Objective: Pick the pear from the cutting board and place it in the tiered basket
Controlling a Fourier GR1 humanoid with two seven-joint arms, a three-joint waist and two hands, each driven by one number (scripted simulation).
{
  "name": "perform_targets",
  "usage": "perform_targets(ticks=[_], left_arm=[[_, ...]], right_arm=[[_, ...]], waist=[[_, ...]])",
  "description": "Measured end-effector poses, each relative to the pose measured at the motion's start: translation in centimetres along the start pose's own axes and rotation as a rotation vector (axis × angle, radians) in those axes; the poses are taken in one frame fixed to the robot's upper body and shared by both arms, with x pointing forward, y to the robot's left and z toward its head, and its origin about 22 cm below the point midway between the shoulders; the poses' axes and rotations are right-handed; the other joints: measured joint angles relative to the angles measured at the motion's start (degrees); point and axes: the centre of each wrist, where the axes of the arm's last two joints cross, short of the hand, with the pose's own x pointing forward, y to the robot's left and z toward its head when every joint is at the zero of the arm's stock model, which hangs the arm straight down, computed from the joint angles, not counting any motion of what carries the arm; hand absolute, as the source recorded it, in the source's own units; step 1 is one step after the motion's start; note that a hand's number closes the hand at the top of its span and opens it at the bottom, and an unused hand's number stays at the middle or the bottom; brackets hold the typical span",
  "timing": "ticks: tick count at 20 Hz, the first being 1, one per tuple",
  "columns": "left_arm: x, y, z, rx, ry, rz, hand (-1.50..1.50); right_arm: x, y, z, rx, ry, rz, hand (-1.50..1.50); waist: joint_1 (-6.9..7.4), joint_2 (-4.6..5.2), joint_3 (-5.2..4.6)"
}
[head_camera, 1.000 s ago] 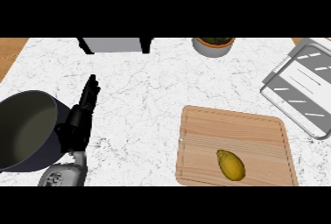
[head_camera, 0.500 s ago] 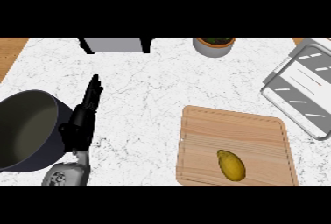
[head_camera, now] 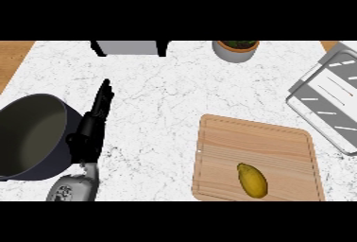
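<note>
A yellow-green pear lies on the wooden cutting board, near the board's front edge. The grey tiered basket stands at the counter's right edge, beyond the board. My left hand is at the left, open with straight fingers pointing away from me, right beside the dark pot and far from the pear. My right hand does not show in the head view.
A large dark pot sits at the left edge, next to my left hand. At the back stand a grey box and a potted plant. White marble counter lies between my hand and the board.
My left hand has crept a little forward and to the right along the pot. The pear and board have not moved.
</note>
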Motion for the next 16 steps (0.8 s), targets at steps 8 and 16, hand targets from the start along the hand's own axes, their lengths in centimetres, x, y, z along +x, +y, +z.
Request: perform_targets(ticks=[8,16], left_arm=[[0.2,0.1,-0.2,-0.012,-0.001,0.005,0.00],[-0.5,0.0,-0.4,-0.018,-0.008,0.006,0.00]], right_arm=[[1.2,0.2,-4.8,0.005,0.000,-0.045,1.50],[-0.1,2.1,-9.2,-0.018,0.012,0.015,1.50]], waist=[[0.65,0.19,0.04],[1.22,0.42,0.07]])
